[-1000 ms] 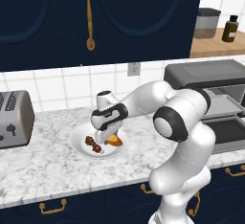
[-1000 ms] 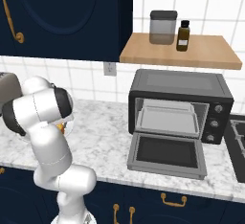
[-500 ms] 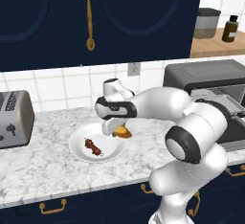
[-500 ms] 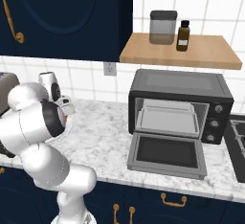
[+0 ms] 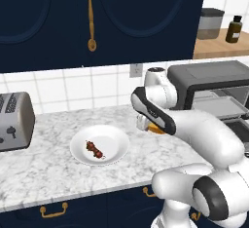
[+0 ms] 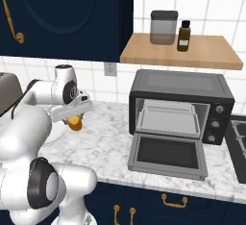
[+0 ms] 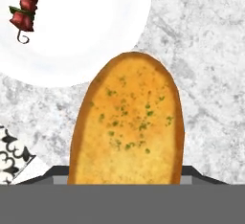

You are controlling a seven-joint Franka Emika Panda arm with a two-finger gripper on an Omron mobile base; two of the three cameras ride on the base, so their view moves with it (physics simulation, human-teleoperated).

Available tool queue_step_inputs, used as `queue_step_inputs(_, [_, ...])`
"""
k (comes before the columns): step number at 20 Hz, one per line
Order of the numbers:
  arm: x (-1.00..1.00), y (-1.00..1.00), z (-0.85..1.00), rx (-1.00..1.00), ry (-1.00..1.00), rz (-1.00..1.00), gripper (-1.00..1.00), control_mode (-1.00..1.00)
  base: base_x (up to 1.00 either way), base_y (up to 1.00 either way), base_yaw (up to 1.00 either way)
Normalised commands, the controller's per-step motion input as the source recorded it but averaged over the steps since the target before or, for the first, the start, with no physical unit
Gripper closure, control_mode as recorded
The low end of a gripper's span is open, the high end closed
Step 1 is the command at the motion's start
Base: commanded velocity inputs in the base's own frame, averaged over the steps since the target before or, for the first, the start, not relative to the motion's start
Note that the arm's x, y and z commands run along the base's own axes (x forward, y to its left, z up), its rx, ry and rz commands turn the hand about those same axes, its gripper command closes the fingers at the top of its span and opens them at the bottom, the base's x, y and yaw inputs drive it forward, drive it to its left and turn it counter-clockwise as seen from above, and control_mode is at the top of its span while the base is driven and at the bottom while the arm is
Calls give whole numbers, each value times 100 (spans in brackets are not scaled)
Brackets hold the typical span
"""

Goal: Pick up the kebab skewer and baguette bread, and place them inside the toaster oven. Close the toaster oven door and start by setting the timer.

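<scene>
- Marble counter (image 5: 58, 168) runs under dark blue cabinets, and from my remote seat I see a silver toaster (image 5: 14, 122) at its left end.
- I have the gripper (image 5: 146, 124) lifted above the counter's middle, clamped on the baguette bread (image 7: 129, 122); the loaf hangs clear of the surface, an orange end showing below the hand (image 6: 74, 122).
- My hand camera looks down past the loaf at the white plate (image 7: 86, 27), which lies off to one side of it.
- On the plate near the counter's front left, the kebab skewer (image 5: 94, 149) lies alone.
- At the counter's right end the toaster oven (image 6: 180, 106) stands with the toaster oven door (image 6: 167, 154) dropped flat open and a tray inside.
- On a wooden shelf (image 6: 182, 52) above the oven sit a grey canister and a dark bottle.
</scene>
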Motion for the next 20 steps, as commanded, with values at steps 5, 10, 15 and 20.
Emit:
queue_step_inputs(5, [0, -100, 45, 0, 0, 0, 100, -100, 0, 0, 0])
queue_step_inputs(10, [6, -100, 23, 0, 0, 0, 100, -100, 0, 0, 0])
queue_step_inputs(15, [0, -100, 0, 0, -5, 0, 100, -100, 0, 0, 0])
queue_step_inputs(20, [13, -100, 2, 0, -4, 1, 100, -100, 0, 0, 0])
